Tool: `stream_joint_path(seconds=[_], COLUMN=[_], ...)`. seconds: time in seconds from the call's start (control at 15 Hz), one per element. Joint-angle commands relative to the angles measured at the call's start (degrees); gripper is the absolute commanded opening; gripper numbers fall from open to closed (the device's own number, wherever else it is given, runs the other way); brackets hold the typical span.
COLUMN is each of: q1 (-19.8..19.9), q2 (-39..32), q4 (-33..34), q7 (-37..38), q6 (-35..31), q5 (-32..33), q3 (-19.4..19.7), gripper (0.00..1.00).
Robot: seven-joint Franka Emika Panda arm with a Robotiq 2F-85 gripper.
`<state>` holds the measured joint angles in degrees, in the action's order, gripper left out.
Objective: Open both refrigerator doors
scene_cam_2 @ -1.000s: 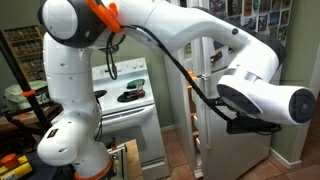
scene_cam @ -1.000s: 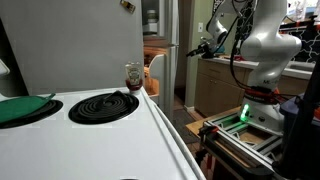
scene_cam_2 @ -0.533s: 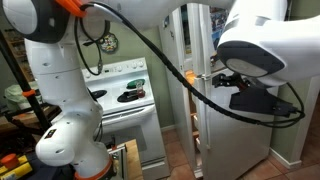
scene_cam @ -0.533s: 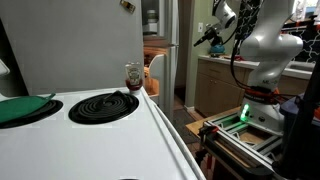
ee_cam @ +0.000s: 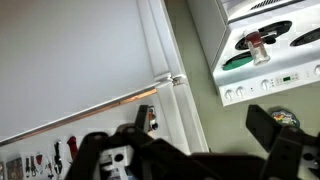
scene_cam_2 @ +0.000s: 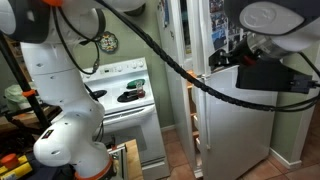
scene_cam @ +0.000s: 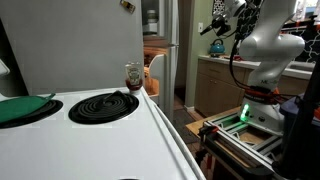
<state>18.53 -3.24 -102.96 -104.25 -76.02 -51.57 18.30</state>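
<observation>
Because the arm's black two-fingered gripper hangs in free air with its fingers spread wide and nothing between them, I judge it is lining up on a door edge, not pulling. The tall white refrigerator doors stand just beside the white electric stove, a thin seam dividing upper from lower. At least one door is open, though which I cannot tell. A small ketchup bottle sits at the stove top's far edge.

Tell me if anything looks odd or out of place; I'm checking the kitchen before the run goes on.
Two things: a green pad lies on one burner, and a small ketchup bottle stands on the white stove top beside the coil burner, at the back near the fridge wall. Nothing looks spilled or damaged.
</observation>
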Motion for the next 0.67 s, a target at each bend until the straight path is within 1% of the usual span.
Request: stream_joint_path(seconds=[0.0, 0.33, 0.6], q1=[2.13, 3.65, 3.73], q2=[0.07, 0.65, 1.75], q4=[3.67, 6.95, 8.01], q7=[-1.91, -0.93, 0.61], q6=[4.84, 6.87, 6.24], q5=[0.17, -0.61, 3.12], q3=[1.37, 2.71, 3.03], gripper=[1.00, 1.00, 1.00])
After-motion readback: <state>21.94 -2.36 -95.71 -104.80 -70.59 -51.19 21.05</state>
